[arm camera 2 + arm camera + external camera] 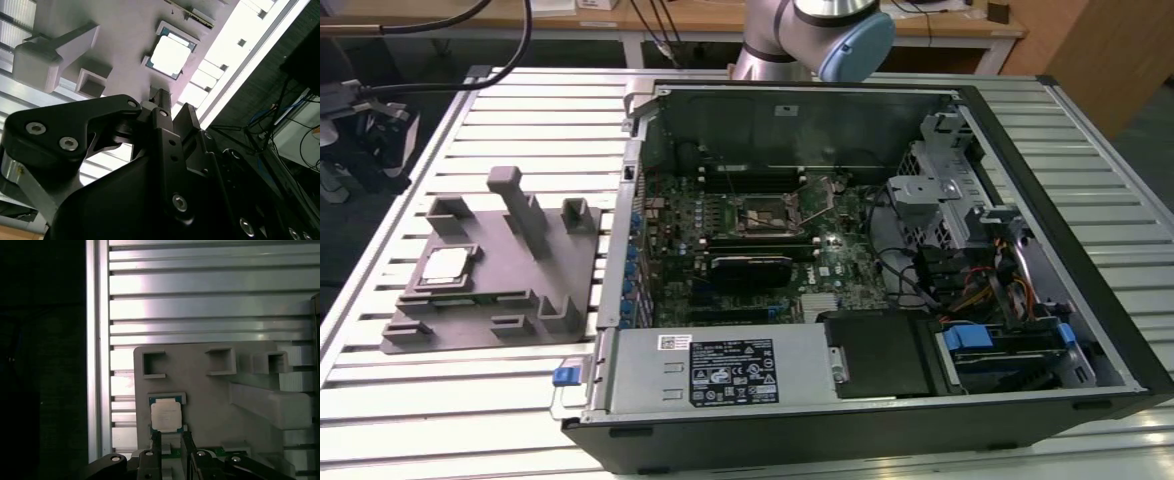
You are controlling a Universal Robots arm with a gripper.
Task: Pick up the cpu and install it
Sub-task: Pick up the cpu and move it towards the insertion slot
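Note:
The cpu [447,265] is a small silver square lying flat in a recess of the grey tray [507,300], on the exterior view's left. Both wrist views look down on it from some height: the cpu [166,415] sits just beyond my gripper [170,436], whose two dark fingers stand a little apart with nothing between them. In the second wrist view the cpu [171,52] lies past the fingertips [161,94], clear of them. The motherboard's socket [767,212] lies inside the open computer case [1067,200], its thin wire lever raised.
The tray has several upright posts [520,205] beside the cpu's recess. The case's metal wall [630,170] stands between tray and motherboard. A power supply [720,370], drive cage and cables fill the case's near side. The arm's body [821,30] rises behind the case.

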